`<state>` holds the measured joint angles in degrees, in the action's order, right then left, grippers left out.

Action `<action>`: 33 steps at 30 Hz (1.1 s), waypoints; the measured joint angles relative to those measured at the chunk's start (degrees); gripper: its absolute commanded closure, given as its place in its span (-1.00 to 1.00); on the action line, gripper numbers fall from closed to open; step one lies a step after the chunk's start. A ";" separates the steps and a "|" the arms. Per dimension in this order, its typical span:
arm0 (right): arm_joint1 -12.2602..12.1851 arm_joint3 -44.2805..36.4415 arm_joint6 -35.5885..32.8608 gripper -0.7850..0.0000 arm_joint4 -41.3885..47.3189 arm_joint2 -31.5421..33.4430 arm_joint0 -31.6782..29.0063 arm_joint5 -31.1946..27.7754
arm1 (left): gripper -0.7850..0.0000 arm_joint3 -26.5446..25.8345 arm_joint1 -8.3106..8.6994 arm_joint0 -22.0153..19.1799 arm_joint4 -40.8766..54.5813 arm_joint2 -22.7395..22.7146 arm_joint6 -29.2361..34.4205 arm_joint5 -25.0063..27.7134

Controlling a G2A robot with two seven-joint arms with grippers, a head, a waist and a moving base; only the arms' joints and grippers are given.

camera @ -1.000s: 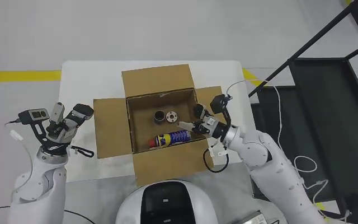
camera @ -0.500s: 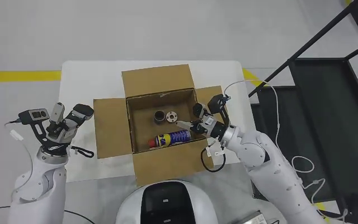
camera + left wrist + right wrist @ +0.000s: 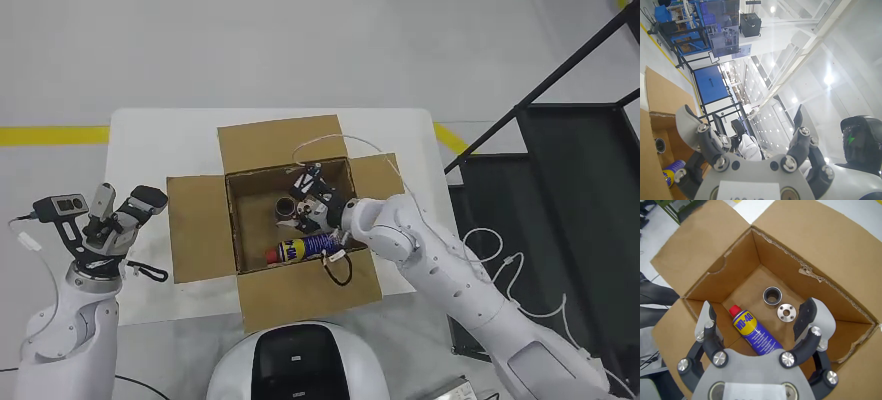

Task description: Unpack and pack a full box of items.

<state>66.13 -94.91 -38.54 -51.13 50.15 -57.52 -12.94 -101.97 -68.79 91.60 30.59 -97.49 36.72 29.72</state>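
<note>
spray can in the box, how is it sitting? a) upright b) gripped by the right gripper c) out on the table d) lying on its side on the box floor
d: the spray can lies on its side on the box floor, and the right gripper is open, holding nothing.

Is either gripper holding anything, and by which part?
Nothing is held. The right gripper is open and empty above the blue and yellow spray can in the brown cardboard box; the left gripper is open and empty beside the box.
</note>
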 measured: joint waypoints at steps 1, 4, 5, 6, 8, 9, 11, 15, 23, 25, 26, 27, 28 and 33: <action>0.32 0.67 -0.30 -1.00 -0.28 -0.93 0.54 0.86 | -1.00 0.00 0.00 0.00 0.00 0.00 0.00 0.00; 0.91 1.86 -0.40 -1.00 0.22 -2.42 1.37 2.09 | -1.00 0.00 0.00 0.00 0.00 0.00 0.00 0.00; 0.90 1.86 -0.37 -1.00 0.28 -2.40 1.36 2.07 | -1.00 0.00 0.00 0.00 0.00 0.00 0.00 0.00; 0.89 1.83 -0.36 -1.00 0.28 -2.36 1.34 2.04 | -1.00 0.00 0.00 0.00 0.00 0.00 0.00 0.00; 0.88 1.80 -0.35 -1.00 0.28 -2.33 1.32 2.01 | -1.00 0.00 0.00 0.00 0.00 0.00 0.00 0.00; 0.88 1.80 -0.35 -1.00 0.27 -2.33 1.32 2.01 | -1.00 0.00 0.00 0.00 0.00 0.00 0.00 0.00; 0.88 1.80 -0.35 -1.00 0.27 -2.33 1.32 2.01 | -1.00 0.00 0.00 0.00 0.00 0.00 0.00 0.00; 0.88 1.78 -0.27 -1.00 0.23 -2.33 1.27 1.98 | -1.00 0.00 0.00 0.00 0.00 0.00 0.00 0.00; 2.68 6.41 -4.10 -1.00 1.02 -5.77 6.40 0.32 | -1.00 0.00 0.00 0.00 0.00 0.00 0.00 0.00; 3.62 8.74 -6.41 -1.00 1.54 -7.56 8.94 0.96 | -1.00 0.00 0.00 0.00 0.00 0.00 0.00 0.00; 4.28 10.28 -7.57 -1.00 1.83 -8.77 10.60 1.17 | -1.00 0.00 0.00 0.00 0.00 0.00 0.00 0.00; 4.78 11.52 -8.22 -1.00 1.95 -9.69 11.80 1.11 | -1.00 0.00 0.00 0.00 0.00 0.00 0.00 0.00; 5.28 12.82 -8.75 -1.00 1.95 -10.60 12.93 1.00 | -1.00 0.00 0.00 0.00 0.00 0.00 0.00 0.00; 8.24 20.69 -9.30 -1.00 1.68 -15.81 17.78 -0.21 | -1.00 0.00 0.00 0.00 0.00 0.00 0.00 0.00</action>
<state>74.37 -74.23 -47.84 -49.45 34.34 -39.74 -13.15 -101.97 -68.79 91.60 30.58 -97.49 36.72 29.72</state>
